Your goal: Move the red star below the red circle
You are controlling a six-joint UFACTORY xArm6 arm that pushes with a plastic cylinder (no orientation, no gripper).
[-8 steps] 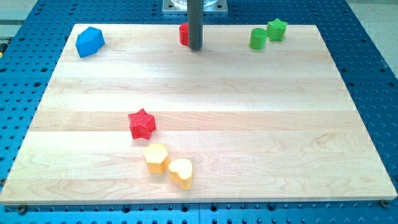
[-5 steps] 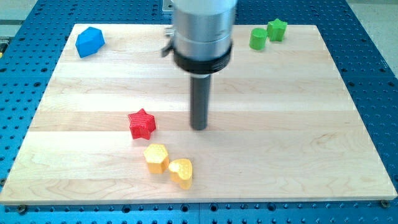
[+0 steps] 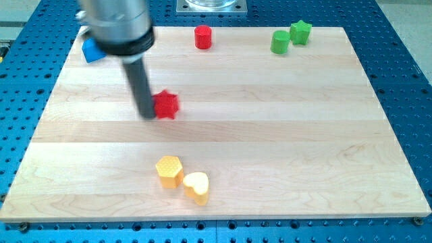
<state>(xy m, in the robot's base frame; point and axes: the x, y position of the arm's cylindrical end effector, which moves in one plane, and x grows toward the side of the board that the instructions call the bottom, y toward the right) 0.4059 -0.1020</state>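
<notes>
The red star (image 3: 166, 104) lies left of the board's middle, well below and left of the red circle (image 3: 202, 36), which stands near the top edge. My tip (image 3: 146, 114) sits right at the star's left side, touching or nearly touching it. The rod and its wide collar rise toward the view's top left and hide part of the blue block (image 3: 88, 50).
A green cylinder (image 3: 279, 42) and a green star (image 3: 300, 31) stand at the top right. A yellow hexagon (image 3: 169, 170) and a yellow heart (image 3: 196, 187) lie side by side near the bottom edge. The wooden board (image 3: 304, 135) rests on a blue perforated table.
My tip swung from the board's middle to the left side of the red star. The star has moved up and slightly right. The red circle is uncovered again.
</notes>
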